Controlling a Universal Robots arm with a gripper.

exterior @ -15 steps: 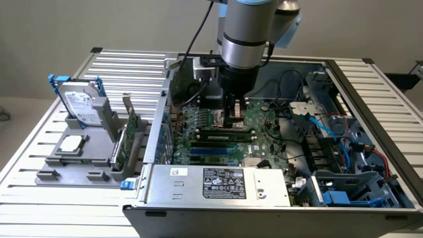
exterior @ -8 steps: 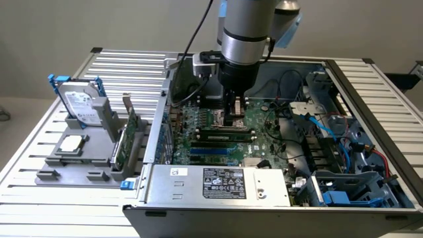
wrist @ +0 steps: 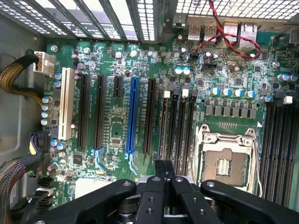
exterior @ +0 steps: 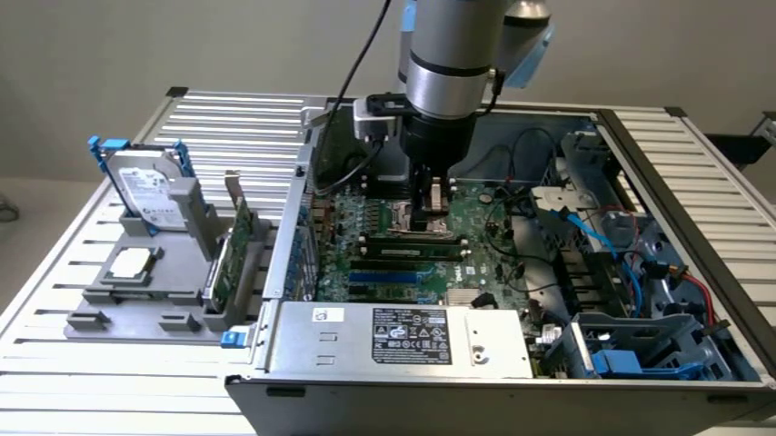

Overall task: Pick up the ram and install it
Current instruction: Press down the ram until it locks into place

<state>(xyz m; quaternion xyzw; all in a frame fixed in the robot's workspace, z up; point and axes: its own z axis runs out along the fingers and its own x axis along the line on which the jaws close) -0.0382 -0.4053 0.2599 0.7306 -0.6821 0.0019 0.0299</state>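
Apparently seated, the ram [exterior: 412, 243] stands edge-up in a slot just beside the CPU socket [exterior: 404, 221], its long axis running along that socket's side. Directly above its middle hangs the gripper [exterior: 431, 211], jaws clenched together; whether they touch it is unclear.

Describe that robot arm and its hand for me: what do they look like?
The arm is a thick silver-grey tube with a pale blue cap on one joint. A black cable runs down beside it to a small silver-grey box. Its hand is black, with jointed black links and round bolts visible in the wrist view.
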